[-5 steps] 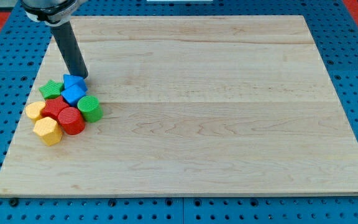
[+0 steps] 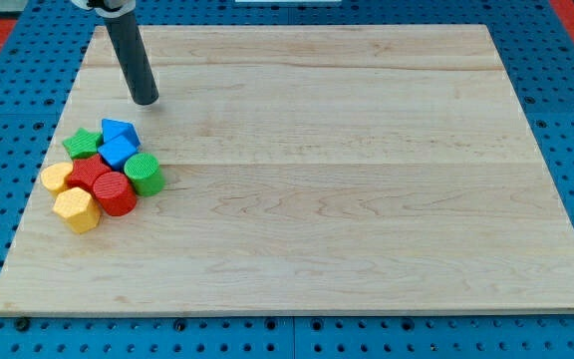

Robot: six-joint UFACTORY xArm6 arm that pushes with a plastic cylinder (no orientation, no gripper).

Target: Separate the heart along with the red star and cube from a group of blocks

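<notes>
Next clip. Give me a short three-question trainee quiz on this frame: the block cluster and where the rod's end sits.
1. True or false: my tip touches the blue cube.
2. Which block lies nearest the view's bottom? A) green star B) yellow block C) green cylinder
3. Fill in: the cluster sits near the board's ____ edge.

Key:
1. False; the tip stands apart, toward the view's top.
2. B
3. Left, in the view.
</notes>
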